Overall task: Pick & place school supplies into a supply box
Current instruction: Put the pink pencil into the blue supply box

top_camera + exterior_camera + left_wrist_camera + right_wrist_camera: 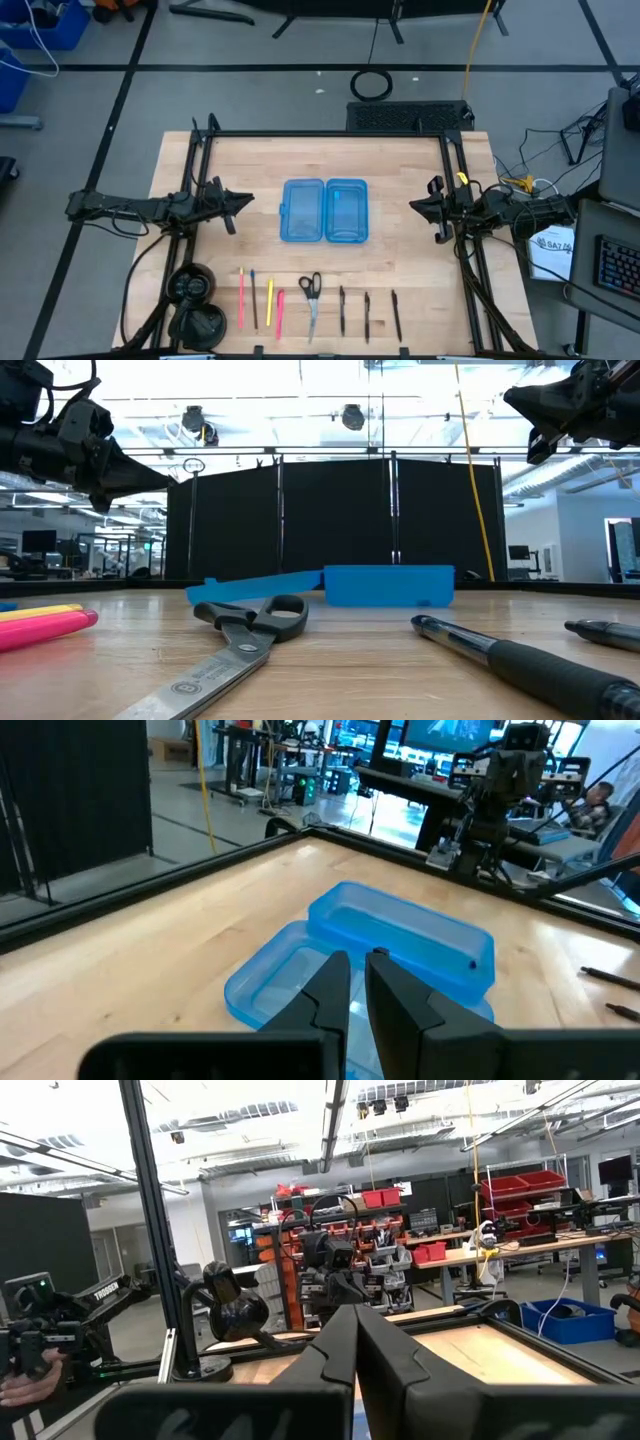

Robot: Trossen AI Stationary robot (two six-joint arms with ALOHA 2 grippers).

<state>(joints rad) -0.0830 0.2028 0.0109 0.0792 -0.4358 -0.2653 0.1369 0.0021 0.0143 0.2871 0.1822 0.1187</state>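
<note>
The supply box (325, 210) is translucent blue and lies open in the middle of the table, its two halves flat side by side (400, 935) (388, 585). The school supplies lie in a row near the table's front edge: pink pens (241, 298) (40, 625), a yellow pencil (269, 295), scissors (311, 300) (245, 635) and three black pens (367, 315) (520, 655). My left gripper (248, 201) (358, 958) hovers left of the box and points at it, with a narrow gap between its fingertips and nothing in it. My right gripper (414, 207) (355, 1312) hovers right of the box, shut and empty.
A black frame (330, 133) runs around the far and side edges of the table. A dark round stand (195, 305) sits at the near left corner. Bare wood lies between the box and the row of supplies.
</note>
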